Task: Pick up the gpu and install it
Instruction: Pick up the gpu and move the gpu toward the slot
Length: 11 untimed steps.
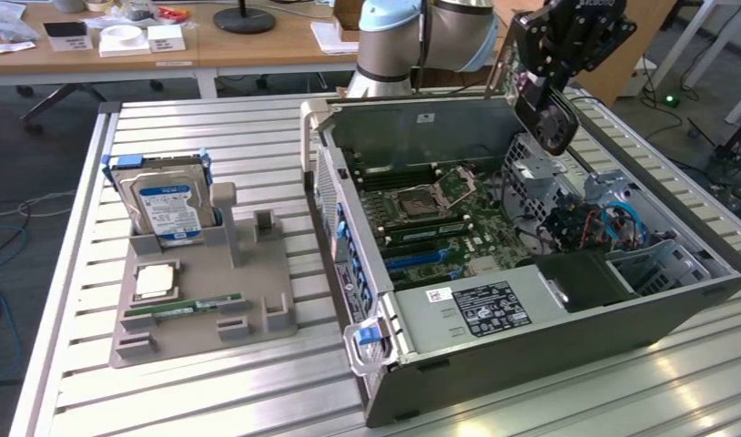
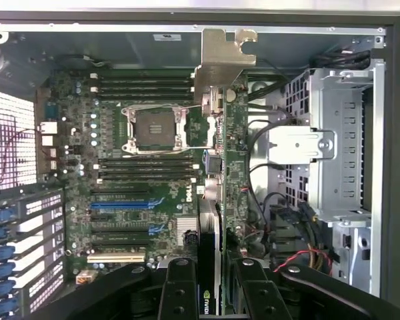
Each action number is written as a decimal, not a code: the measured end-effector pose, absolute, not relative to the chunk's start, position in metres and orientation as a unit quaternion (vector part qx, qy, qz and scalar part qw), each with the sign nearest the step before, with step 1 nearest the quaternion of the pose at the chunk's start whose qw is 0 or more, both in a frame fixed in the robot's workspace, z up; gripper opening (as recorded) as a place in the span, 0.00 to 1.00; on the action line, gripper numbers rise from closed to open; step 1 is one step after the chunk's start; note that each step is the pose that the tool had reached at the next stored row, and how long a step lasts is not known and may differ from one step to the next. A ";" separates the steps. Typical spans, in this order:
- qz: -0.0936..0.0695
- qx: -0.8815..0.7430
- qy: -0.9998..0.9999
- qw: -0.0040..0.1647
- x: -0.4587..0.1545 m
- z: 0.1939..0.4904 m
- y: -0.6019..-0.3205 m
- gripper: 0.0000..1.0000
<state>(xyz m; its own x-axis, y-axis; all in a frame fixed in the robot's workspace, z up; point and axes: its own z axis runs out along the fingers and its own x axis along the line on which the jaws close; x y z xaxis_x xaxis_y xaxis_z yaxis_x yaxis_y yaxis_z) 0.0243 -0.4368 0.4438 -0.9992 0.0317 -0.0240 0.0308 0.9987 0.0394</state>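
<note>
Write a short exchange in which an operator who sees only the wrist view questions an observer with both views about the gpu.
Operator: I see the gpu edge-on in the claw. Is it seated?
Observer: No. In the exterior view it hangs above the open computer case, not yet down at the motherboard.
Operator: What stands beside the case?
Observer: On the exterior view's left, a gray holder carries the hard drive standing upright.
</note>
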 end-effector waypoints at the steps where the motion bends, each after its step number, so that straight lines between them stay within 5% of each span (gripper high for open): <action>1: 0.019 0.016 1.000 0.012 0.027 0.444 -0.437 0.26; 11: 0.019 0.016 1.000 0.012 0.053 0.444 -0.437 0.26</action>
<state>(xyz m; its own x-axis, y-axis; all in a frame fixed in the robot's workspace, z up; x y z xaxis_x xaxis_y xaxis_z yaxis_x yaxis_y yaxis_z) 0.0525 -0.4368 0.4439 -0.9992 0.0318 -0.0240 0.0308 0.9988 0.0394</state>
